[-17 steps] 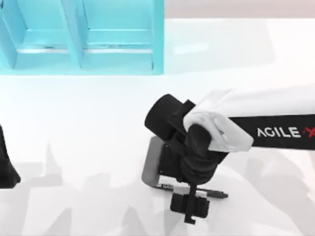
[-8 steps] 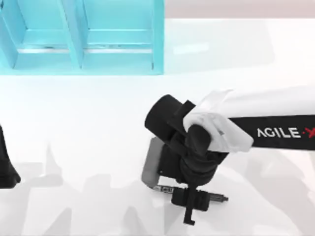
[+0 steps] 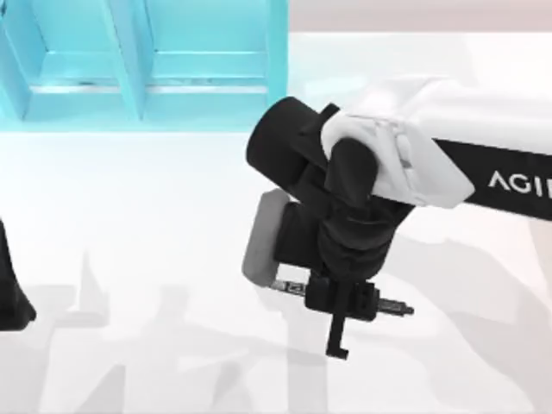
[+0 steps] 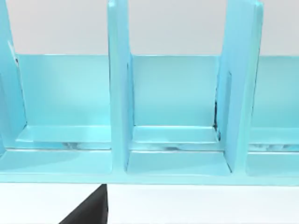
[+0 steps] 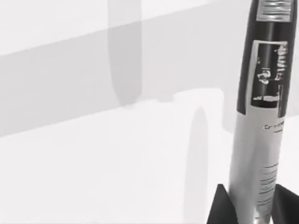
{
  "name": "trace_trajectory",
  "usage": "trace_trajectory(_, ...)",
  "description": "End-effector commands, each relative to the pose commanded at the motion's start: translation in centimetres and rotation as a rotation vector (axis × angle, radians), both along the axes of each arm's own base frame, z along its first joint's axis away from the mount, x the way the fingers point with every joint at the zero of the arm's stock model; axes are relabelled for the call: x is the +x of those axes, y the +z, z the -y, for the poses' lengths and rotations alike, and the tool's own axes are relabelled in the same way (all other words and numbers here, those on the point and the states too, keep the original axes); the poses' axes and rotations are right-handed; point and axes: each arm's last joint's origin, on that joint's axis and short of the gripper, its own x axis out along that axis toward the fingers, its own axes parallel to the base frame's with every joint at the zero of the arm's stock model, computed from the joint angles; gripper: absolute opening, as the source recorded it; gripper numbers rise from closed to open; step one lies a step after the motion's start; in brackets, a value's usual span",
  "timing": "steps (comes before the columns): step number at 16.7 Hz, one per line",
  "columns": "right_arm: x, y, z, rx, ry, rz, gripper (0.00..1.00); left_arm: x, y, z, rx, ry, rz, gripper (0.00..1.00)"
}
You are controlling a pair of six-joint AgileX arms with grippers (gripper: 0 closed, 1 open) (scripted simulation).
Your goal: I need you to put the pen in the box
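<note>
The pen (image 3: 392,306), slim and black with a silvery printed band, lies crosswise in my right gripper (image 3: 341,304), which is shut on its middle; both ends stick out past the fingers. In the right wrist view the pen (image 5: 261,116) runs away from the camera between the two black fingertips (image 5: 219,207), above the white table. The box (image 3: 276,69) is a turquoise rack with upright dividers at the far left of the table. The left wrist view faces the box's open compartments (image 4: 175,140). My left arm (image 3: 10,289) is parked at the left edge.
The white table (image 3: 155,233) stretches bare between the held pen and the box. A grey block (image 3: 261,237) on the right arm's wrist juts out to the left of the gripper. Arm shadows fall across the near part of the table.
The right arm has risen and drawn back toward the far side, carrying the pen with it off the table. The left arm has stayed put.
</note>
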Motion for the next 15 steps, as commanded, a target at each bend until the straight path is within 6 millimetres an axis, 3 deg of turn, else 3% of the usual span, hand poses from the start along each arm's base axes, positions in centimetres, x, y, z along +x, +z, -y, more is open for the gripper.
trace_trajectory(3,-0.1,2.0,0.2,0.012,-0.002,0.008,0.00,0.0,0.0,0.0,0.000,0.000,0.000,1.00)
trace_trajectory(8,0.2,1.9,0.3,0.007,-0.023,0.004,0.00,0.0,0.0,0.0,0.000,0.000,0.000,1.00)
trace_trajectory(12,4.5,2.1,2.3,-0.022,-0.288,-0.021,0.00,0.0,0.0,0.0,0.000,0.000,0.000,1.00)
trace_trajectory(15,9.5,2.2,6.4,-0.066,-0.664,-0.050,0.00,0.0,0.0,0.0,0.000,0.000,0.000,1.00)
